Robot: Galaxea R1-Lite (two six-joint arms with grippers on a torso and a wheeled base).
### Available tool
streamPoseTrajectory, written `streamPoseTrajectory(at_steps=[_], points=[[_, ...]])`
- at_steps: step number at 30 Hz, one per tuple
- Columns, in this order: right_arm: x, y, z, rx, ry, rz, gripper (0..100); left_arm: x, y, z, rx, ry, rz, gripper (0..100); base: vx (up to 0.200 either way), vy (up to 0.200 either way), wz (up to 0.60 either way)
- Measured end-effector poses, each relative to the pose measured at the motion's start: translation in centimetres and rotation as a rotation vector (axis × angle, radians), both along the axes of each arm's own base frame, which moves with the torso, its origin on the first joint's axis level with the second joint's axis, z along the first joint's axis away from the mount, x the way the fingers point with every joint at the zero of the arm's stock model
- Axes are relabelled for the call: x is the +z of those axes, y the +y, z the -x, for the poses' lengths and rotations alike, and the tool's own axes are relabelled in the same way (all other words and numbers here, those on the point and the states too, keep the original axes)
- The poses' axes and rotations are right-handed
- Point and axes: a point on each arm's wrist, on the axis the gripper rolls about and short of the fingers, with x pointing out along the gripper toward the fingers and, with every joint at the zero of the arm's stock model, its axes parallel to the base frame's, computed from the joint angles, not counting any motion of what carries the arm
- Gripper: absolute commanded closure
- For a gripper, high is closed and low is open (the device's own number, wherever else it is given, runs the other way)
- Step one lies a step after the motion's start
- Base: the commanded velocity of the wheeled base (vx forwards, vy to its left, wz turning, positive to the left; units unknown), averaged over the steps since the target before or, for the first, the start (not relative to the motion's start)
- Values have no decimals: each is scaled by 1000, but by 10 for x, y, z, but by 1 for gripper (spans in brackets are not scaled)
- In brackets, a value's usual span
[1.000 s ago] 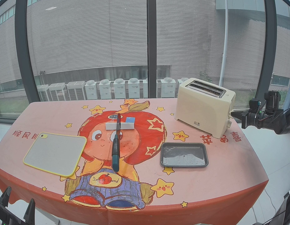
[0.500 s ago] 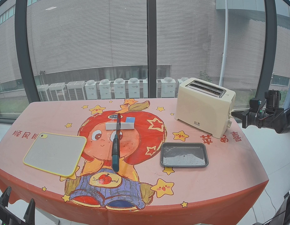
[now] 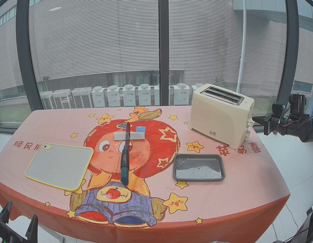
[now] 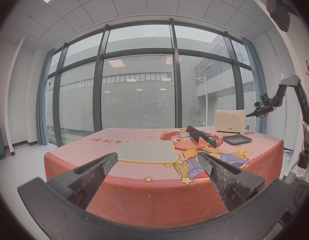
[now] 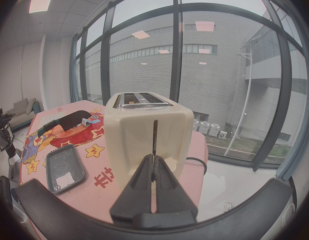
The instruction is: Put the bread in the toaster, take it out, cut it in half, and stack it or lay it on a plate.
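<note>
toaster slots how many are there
2, side by side on top of the toaster: one slot nearer the tray, the other nearer the window.

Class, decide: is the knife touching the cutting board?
Apart. The head view shows a strip of printed tablecloth between the knife and the cutting board.

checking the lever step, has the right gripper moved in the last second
Yes: the right gripper has risen slightly at the end of the toaster.

Tablecloth (image 3: 230, 193) bears red characters, toaster (image 3: 220, 115) a small logo
</note>
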Motion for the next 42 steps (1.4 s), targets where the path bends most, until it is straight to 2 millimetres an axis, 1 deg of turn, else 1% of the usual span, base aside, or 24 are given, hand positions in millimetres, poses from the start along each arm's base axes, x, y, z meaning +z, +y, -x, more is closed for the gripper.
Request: streamPoseTrajectory(at_steps=[12, 27, 42], points=[[12, 0, 10, -1, -25, 3, 100, 0, 0, 0, 0, 0, 0, 0, 0, 0, 0], [22, 3, 26, -2, -44, 5, 100, 0, 0, 0, 0, 0, 0, 0, 0, 0, 0], [23, 8, 56, -42, -20, 14, 100, 0, 0, 0, 0, 0, 0, 0, 0, 0, 0]])
